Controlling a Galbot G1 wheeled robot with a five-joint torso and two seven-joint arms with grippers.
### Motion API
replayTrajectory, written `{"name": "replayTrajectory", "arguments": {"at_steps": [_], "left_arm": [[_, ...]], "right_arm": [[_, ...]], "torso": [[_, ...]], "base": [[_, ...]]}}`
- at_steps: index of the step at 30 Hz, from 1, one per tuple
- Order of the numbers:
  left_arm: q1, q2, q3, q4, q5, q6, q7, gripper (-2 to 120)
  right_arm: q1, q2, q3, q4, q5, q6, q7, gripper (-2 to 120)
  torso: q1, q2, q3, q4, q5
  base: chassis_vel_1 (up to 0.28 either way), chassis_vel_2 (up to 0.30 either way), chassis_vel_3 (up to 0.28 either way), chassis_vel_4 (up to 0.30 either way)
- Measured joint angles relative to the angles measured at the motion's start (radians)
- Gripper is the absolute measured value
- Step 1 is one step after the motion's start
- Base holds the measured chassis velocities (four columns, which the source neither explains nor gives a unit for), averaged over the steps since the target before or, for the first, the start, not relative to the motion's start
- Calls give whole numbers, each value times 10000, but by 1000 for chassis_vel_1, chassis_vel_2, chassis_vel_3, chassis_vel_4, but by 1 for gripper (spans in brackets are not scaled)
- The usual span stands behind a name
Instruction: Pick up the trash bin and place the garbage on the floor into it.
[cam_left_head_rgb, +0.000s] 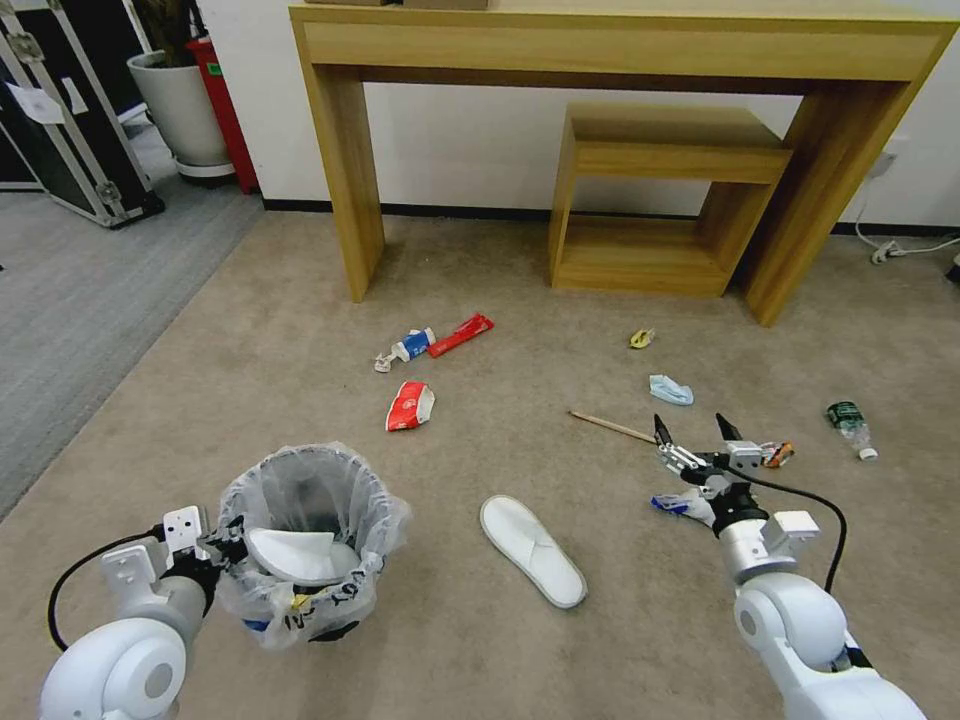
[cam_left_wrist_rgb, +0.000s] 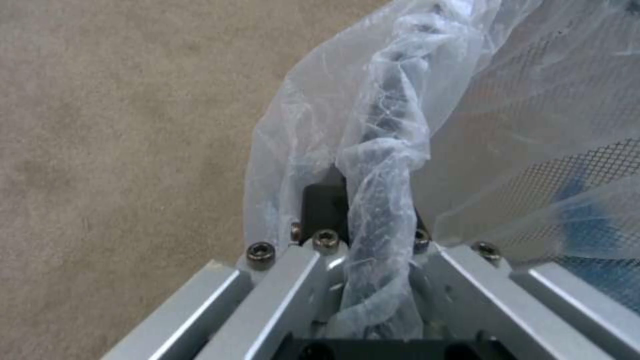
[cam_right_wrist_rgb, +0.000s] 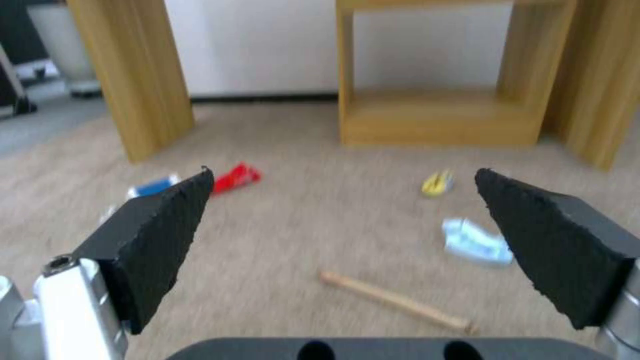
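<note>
Head view: we see the left gripper (cam_left_head_rgb: 225, 545) clamped on the near-left rim of the trash bin (cam_left_head_rgb: 310, 545), which already holds one white slipper (cam_left_head_rgb: 295, 555), while the right gripper (cam_left_head_rgb: 697, 432) hangs with jaws spread just short of the wooden stick (cam_left_head_rgb: 612, 427) on the floor (cam_left_head_rgb: 500, 400). Left wrist view: we find the bag-wrapped rim (cam_left_wrist_rgb: 380, 200) pinched between the fingers. Right wrist view: we note the stick (cam_right_wrist_rgb: 397, 302) lying between and beyond the parted fingertips (cam_right_wrist_rgb: 193, 195), the light-blue mask (cam_right_wrist_rgb: 477, 242) near one tip.

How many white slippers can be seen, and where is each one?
2. One white fabric slipper lies flat on the beige carpet floor, between the two arms. The other white slipper sits inside the small black bag-lined trash bin, which the left gripper holds.
</note>
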Motion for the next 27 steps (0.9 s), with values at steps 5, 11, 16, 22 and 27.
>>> {"name": "replayTrajectory", "arguments": {"at_steps": [5, 11, 16, 22, 27], "left_arm": [[10, -48, -21, 12, 17, -5, 0, 1], [-3, -203, -29, 4, 85, -5, -21, 1], [-53, -386, -17, 41, 197, -5, -26, 1], [-33, -529, -54, 94, 296, -5, -29, 1], [-16, -668, -82, 164, 380, -14, -26, 1]], "right_arm": [[574, -434, -617, -16, 971, -1724, 534, 100], [1786, -963, -2160, -230, 2587, -4221, 1400, 100], [2621, -1171, -3463, -548, 3770, -6285, 1895, 100], [3239, -1169, -4495, -1459, 3570, -6771, 1310, 100], [4018, -590, -5433, -2752, 2927, -7512, 401, 100]], "torso": [[0, 0, 0, -1, -1], [0, 0, 0, 2, 0], [0, 0, 0, -1, 0], [0, -1, 1, 0, 1], [0, 0, 1, 0, 0]], "base": [[0, 0, 0, 0], [0, 0, 0, 0], [0, 0, 0, 0], [0, 0, 0, 0], [0, 0, 0, 0]]}}
